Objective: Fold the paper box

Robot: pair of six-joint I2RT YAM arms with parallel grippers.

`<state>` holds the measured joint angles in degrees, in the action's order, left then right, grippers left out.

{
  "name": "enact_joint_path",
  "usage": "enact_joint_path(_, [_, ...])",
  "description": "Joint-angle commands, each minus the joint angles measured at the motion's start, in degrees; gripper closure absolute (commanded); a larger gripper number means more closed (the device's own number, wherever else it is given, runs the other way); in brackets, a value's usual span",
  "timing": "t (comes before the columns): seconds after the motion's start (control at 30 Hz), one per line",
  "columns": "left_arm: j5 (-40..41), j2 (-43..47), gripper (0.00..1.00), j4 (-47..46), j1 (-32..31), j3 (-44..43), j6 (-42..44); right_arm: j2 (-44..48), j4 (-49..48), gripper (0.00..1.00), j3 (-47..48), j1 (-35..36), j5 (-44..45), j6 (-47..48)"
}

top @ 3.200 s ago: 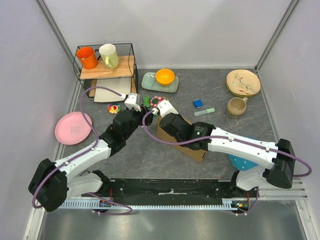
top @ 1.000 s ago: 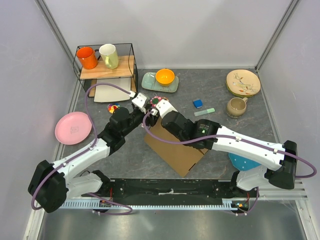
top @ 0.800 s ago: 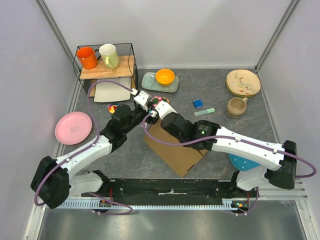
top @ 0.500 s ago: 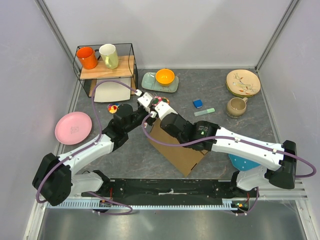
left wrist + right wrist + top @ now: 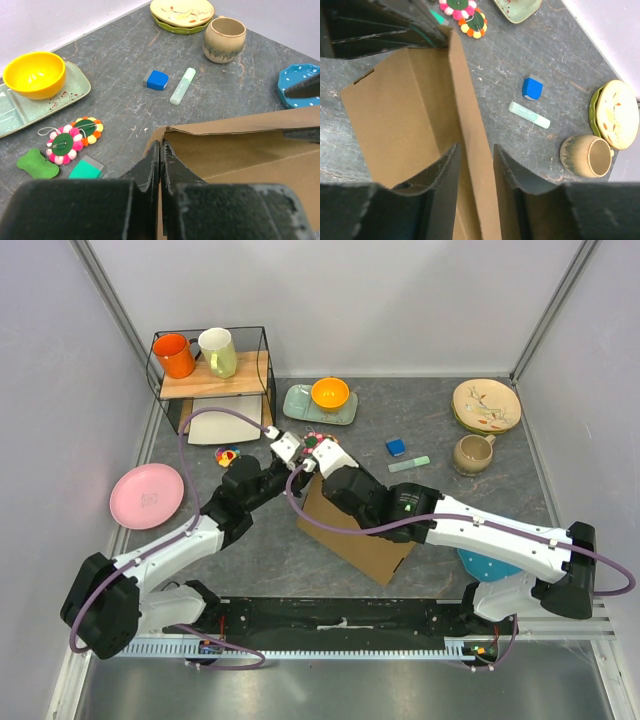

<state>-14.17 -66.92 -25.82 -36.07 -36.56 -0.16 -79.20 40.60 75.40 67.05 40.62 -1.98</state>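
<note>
My left end effector [image 5: 159, 149], fully closed, pinches a corner of the paper box [image 5: 235, 142] to anchor it. My right end effector [image 5: 476, 154], jaws parted, loosely straddles the raised wall.

Open tabletop [image 5: 265, 565] is seen at lower centre; upper centre is crowded by tray [image 5: 298, 406], blue block [image 5: 396, 447] and marker [image 5: 408, 464].

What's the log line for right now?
left gripper: shut, pinching paper box corner | right gripper: open, astride raised flap | fold: unfinished, box on table
</note>
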Motion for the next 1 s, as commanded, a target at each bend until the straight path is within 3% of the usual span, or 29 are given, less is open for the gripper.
enact_joint_path(0.0, [1.9, 4.0, 0.98, -9.8, 0.1, 3.4, -2.7, 2.8, -2.7, 0.57, -0.1, 0.4, 3.0, -1.5])
enact_joint_path(0.27, [1.3, 4.1, 0.98, -9.4, 0.0, 4.0, -2.1, 1.2, -6.2, 0.51, 3.1, 0.4, -0.3, 0.8])
enact_joint_path(0.63, [1.3, 3.7, 0.98, -9.9, -0.4, 4.5, -2.0, -5.2, -10.6, 0.5, 5.6, 0.4, -5.6, 3.2])
enact_joint_path(0.73, [1.3, 3.9, 0.98, -10.1, -0.7, 4.7, -2.0, -8.2, -10.7, 0.54, 5.6, -0.2, -3.5, 3.1])
enact_joint_path(0.83, [1.7, 4.5, 0.98, -10.4, -0.9, 5.0, -1.9, -9.3, -11.2, 0.64, 4.7, -1.7, -2.3, 2.5])
enact_joint_path(0.87, [1.9, 4.7, 0.98, -10.5, -0.9, 5.2, -1.9, -9.2, -11.5, 0.72, 4.4, -2.4, -2.1, 2.3])
enact_joint_path(0.97, [2.6, 5.1, 0.98, -10.7, -1.0, 5.9, -2.5, -8.5, -12.6, 0.83, 3.3, -3.3, -1.9, 2.2])
